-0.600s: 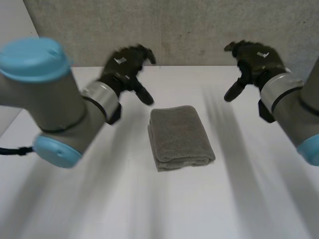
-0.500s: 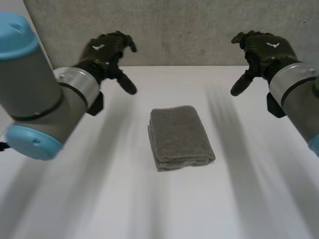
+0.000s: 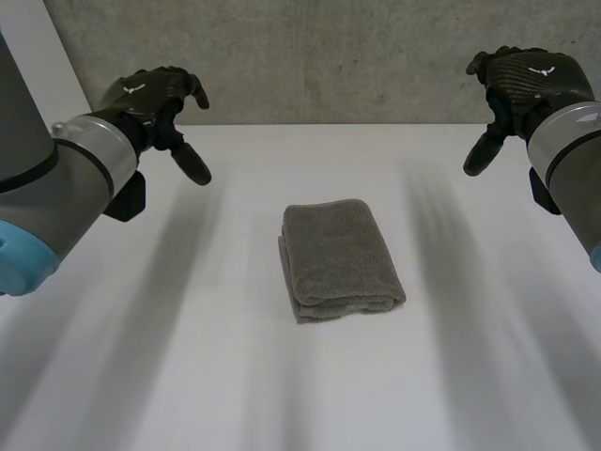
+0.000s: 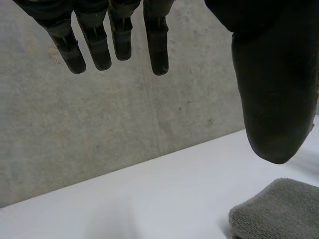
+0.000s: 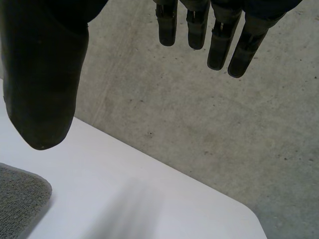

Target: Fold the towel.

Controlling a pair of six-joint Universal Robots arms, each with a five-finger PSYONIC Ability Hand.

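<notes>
Table (image 3: 188, 376): white; nothing but the towel lies on it.
Towel (image 3: 340, 258): grey, folded into a thick, compact rectangle. It lies flat at about the middle of the table, its long sides running from the near edge toward the far edge, slightly skewed. Stacked layers show along its near end. Neither hand touches it.
Left arm (image 3: 56, 197): grey with a light-blue cap, coming in over the table's left edge.
Left hand (image 3: 155, 99): raised above the table toward its far left corner, well apart from the towel. In the left wrist view the fingers (image 4: 157, 45) hang straight and loose, the thumb (image 4: 271, 89) spread wide of them, nothing between. A corner of the towel lies on the table beyond the thumb tip.
Right hand (image 3: 521, 80): raised toward the far right corner, also well apart from the towel. In the right wrist view its fingers (image 5: 219, 40) are straight, the thumb (image 5: 42, 74) held apart, the hand holding nothing. A rounded towel corner shows below the thumb.
Wall (image 3: 357, 56): grey concrete, standing just behind the table's far edge.
</notes>
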